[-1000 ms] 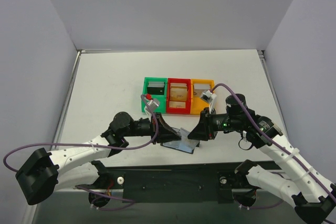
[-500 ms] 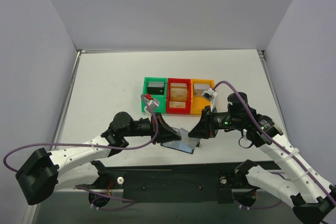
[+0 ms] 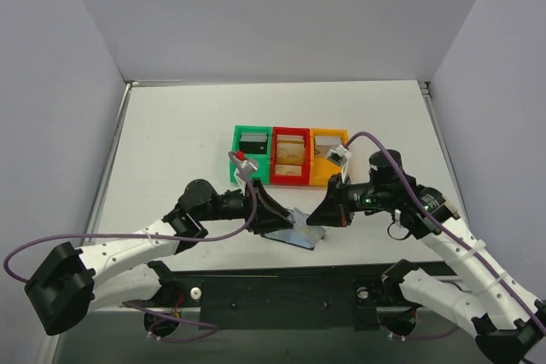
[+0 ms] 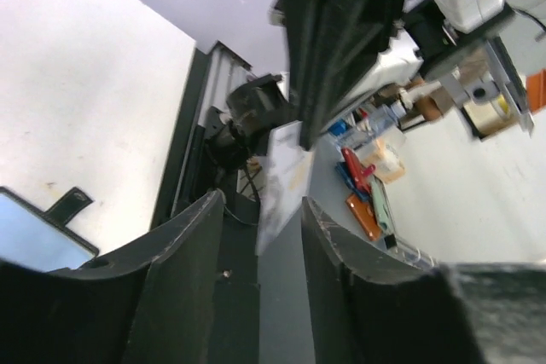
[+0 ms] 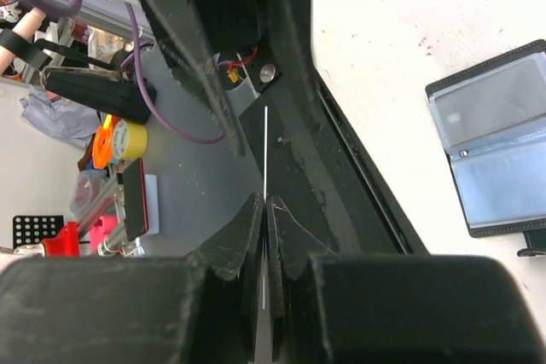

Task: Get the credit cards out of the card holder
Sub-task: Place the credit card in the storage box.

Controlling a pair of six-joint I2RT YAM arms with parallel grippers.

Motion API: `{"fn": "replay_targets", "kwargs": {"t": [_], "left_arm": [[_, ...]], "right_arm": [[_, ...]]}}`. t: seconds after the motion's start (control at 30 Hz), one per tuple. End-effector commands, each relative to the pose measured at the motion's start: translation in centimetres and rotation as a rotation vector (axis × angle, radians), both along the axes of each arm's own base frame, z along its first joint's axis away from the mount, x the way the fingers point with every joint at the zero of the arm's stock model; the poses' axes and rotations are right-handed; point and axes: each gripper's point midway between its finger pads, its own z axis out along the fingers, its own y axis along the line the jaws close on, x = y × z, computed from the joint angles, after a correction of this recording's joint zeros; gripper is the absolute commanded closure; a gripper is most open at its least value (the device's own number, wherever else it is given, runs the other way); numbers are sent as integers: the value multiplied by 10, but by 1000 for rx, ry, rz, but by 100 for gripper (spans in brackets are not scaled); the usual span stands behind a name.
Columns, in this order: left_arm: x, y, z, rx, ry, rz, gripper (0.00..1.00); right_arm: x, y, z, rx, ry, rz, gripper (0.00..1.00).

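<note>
While it lies open and flat near the counter's near edge, the card holder shows two pale blue-grey panels framed by a black edge, with a small black tab at one side. In the top view it sits at 6 o'clock from the red bin, well apart from it. The green bin stands just beside the red one at 9 o'clock and the orange bin at 3 o'clock, each holding flat items that are too small to identify.

Right fingers are pressed together, pinching a thin pale card above the holder's 2 o'clock corner. Left fingers stand spread at 10 o'clock, one on each side of that card and apparently not touching it. Both arms crowd over the holder and partly hide it from above.
</note>
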Motion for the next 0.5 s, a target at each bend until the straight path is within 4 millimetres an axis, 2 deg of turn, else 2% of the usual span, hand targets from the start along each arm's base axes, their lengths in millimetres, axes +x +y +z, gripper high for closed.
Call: {"fn": "replay_targets", "kwargs": {"t": [0.0, 0.03, 0.13, 0.17, 0.2, 0.23, 0.27, 0.3, 0.33, 0.43, 0.47], "left_arm": [[32, 20, 20, -9, -4, 135, 40], [39, 26, 18, 3, 24, 162, 33], [70, 62, 24, 4, 32, 333, 31], [73, 70, 20, 21, 50, 366, 31], [81, 84, 28, -3, 24, 435, 31], [88, 94, 25, 4, 30, 485, 31], [90, 102, 32, -16, 3, 536, 31], [93, 108, 29, -4, 6, 568, 30], [94, 114, 34, -23, -15, 610, 29], [96, 122, 34, -37, -22, 659, 28], [95, 122, 36, -50, -13, 659, 28]], "right_arm": [[4, -3, 21, 16, -80, -11, 100], [9, -4, 20, -2, -92, -35, 100], [28, -11, 21, -57, -125, -129, 100], [45, -18, 14, -115, -159, -203, 100], [60, -25, 10, -160, -187, -270, 100], [66, -28, 8, -187, -237, -271, 100], [70, -25, 1, -204, -253, -241, 100], [75, -25, -3, -224, -349, -182, 100], [86, -29, -13, -290, -427, -157, 100], [115, -39, -16, -401, -550, -160, 100], [125, -39, -14, -435, -638, -107, 100]]}}
